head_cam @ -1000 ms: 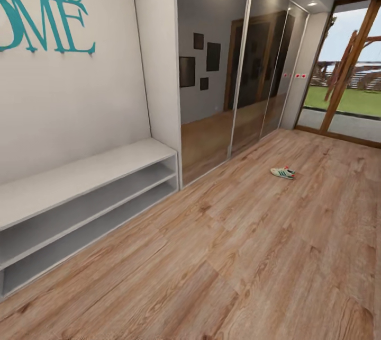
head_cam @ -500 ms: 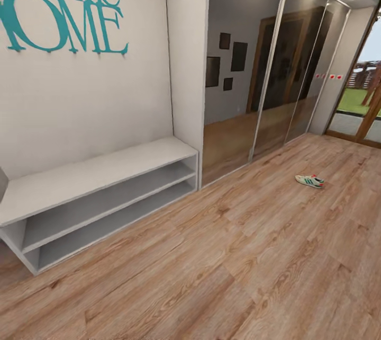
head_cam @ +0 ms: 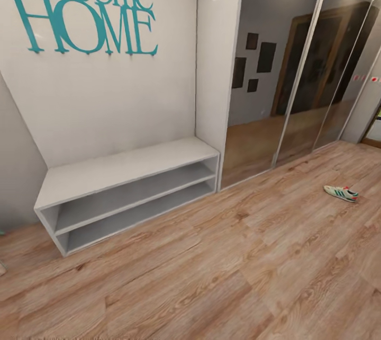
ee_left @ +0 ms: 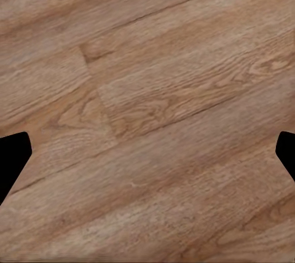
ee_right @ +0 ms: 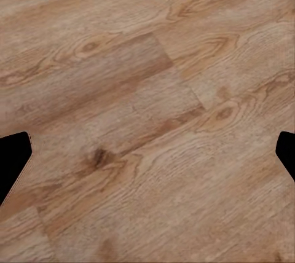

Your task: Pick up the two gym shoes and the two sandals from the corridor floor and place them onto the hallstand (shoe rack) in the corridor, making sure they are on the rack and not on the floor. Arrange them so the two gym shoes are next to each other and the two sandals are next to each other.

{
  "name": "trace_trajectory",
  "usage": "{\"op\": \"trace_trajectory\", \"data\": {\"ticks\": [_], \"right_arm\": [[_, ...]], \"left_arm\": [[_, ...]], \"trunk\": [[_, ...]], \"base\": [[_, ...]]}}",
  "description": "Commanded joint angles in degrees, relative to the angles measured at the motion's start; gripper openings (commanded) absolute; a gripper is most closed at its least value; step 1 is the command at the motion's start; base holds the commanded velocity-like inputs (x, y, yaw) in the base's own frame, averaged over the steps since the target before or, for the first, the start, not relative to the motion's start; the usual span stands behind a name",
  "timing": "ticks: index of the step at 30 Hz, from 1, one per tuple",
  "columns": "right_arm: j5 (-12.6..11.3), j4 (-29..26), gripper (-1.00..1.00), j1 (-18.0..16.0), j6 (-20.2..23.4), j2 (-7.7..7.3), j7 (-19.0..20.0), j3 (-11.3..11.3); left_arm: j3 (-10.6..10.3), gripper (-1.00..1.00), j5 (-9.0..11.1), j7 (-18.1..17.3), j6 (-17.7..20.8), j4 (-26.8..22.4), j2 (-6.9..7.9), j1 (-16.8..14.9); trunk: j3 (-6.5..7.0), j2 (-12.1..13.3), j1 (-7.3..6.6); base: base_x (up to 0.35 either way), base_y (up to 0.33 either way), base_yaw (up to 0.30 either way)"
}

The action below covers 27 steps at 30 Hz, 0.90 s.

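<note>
In the head view, the hallstand (head_cam: 127, 170) stood against the wall under teal lettering (head_cam: 79, 11), both shelves bare. 1 gym shoe (head_cam: 341, 193) lay on the corridor floor (head_cam: 222, 276), well apart, near the mirrored wardrobe doors (head_cam: 296, 80).

In each wrist view, the left gripper (ee_left: 147, 152) and right gripper (ee_right: 147, 152) were spread wide over planks, holding nothing.

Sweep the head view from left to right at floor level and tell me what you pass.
Hallstand against the wall with the teal lettering → white wall pillar → mirrored wardrobe doors → one gym shoe lying on the corridor floor.
</note>
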Motion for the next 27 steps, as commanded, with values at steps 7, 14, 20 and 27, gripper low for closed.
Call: {"op": "trace_trajectory", "data": {"ticks": [7, 14, 20, 27], "right_arm": [[-0.02, 0.01, 1.0, -0.01, -0.17, -0.01, -0.03, 0.05], [-0.02, 0.01, 1.0, -0.01, -0.17, -0.01, -0.03, 0.05], [-0.02, 0.01, 1.0, -0.01, -0.17, -0.01, -0.03, 0.05], [-0.02, 0.01, 1.0, -0.01, -0.17, -0.01, -0.03, 0.05]], "left_arm": [[0.06, 1.0, 0.18, -0.01, -0.19, 0.07, -0.02, -0.05], [0.04, 1.0, 0.18, -0.01, -0.19, 0.08, -0.06, -0.05], [0.02, 1.0, 0.18, -0.02, -0.19, 0.07, -0.07, -0.05], [0.03, 1.0, 0.18, -0.02, -0.19, 0.09, -0.07, -0.05]], "trunk": [[0.32, -0.02, 0.0], [0.73, -0.02, 0.0], [1.1, -0.02, 0.0], [1.52, -0.02, 0.0]], "base": [[0.0, 0.0, 0.239], [0.0, 0.0, 0.223], [0.0, 0.0, 0.221], [0.0, 0.0, 0.22]]}}
